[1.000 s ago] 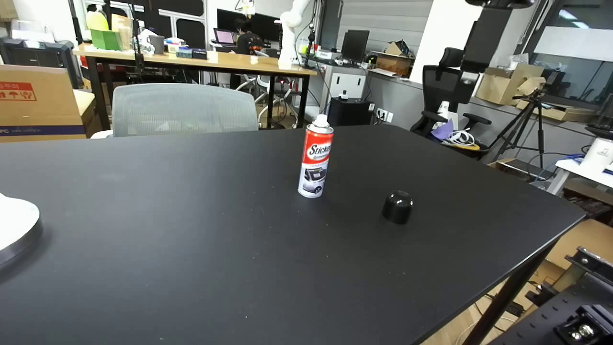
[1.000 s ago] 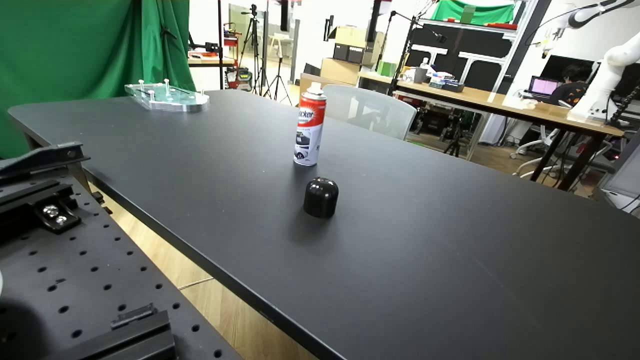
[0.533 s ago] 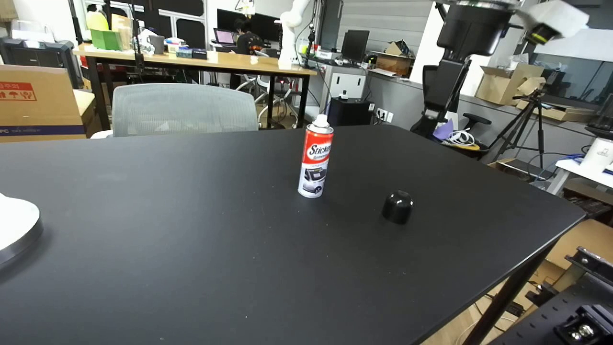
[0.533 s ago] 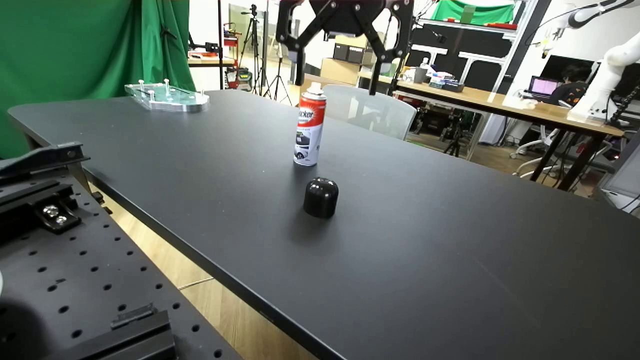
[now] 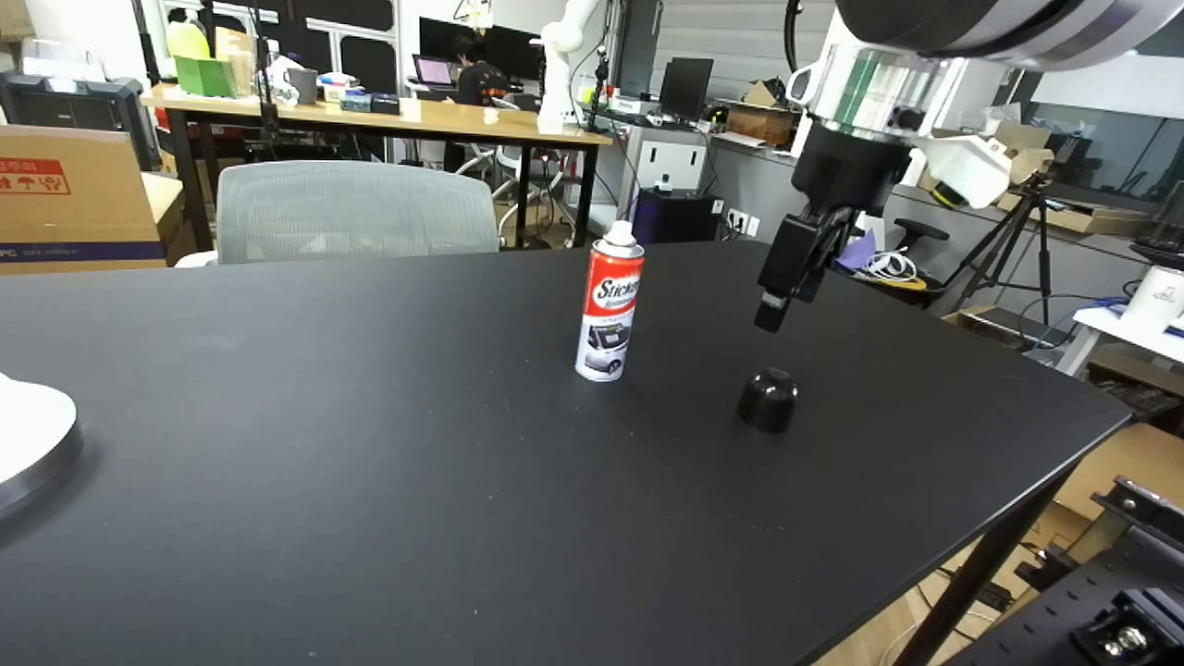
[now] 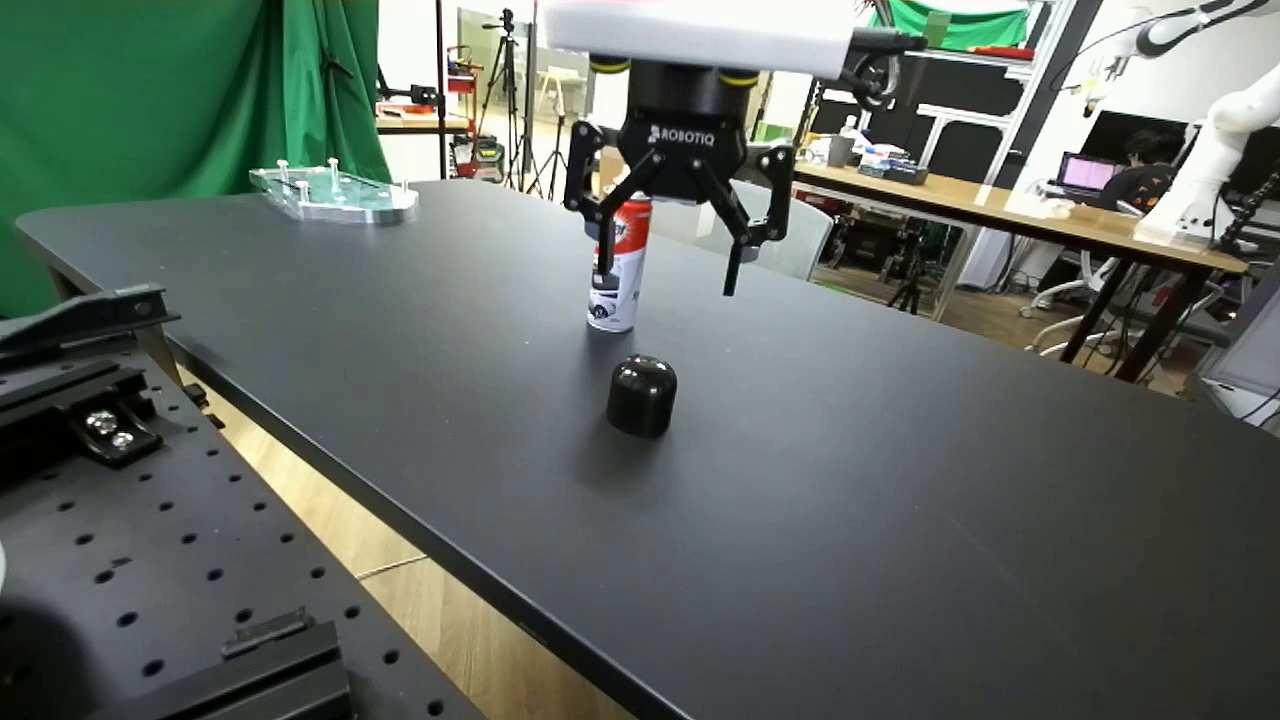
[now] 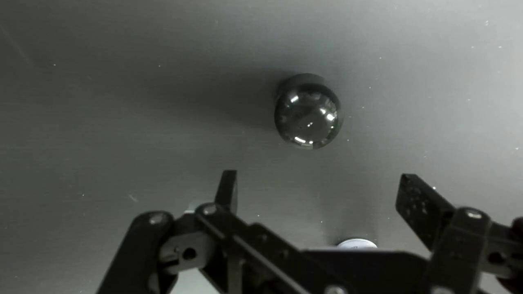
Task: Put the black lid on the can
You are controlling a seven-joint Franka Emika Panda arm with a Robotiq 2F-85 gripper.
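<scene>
While the can (image 5: 610, 302) stands upright near the black lid (image 5: 769, 401), the pincer (image 6: 667, 282) hangs spread apart.

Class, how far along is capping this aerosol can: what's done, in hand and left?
Done: none of the capping; the aerosol can stands upright, its white top uncovered. In hand: probably the pickup; the open gripper hangs empty above the black table. Left: grip the black lid standing on the table, then fit it onto the can.

a robotics lab: background robot arm (image 5: 557, 83), perforated plate (image 6: 180, 600), black tripod (image 5: 1016, 220).
</scene>
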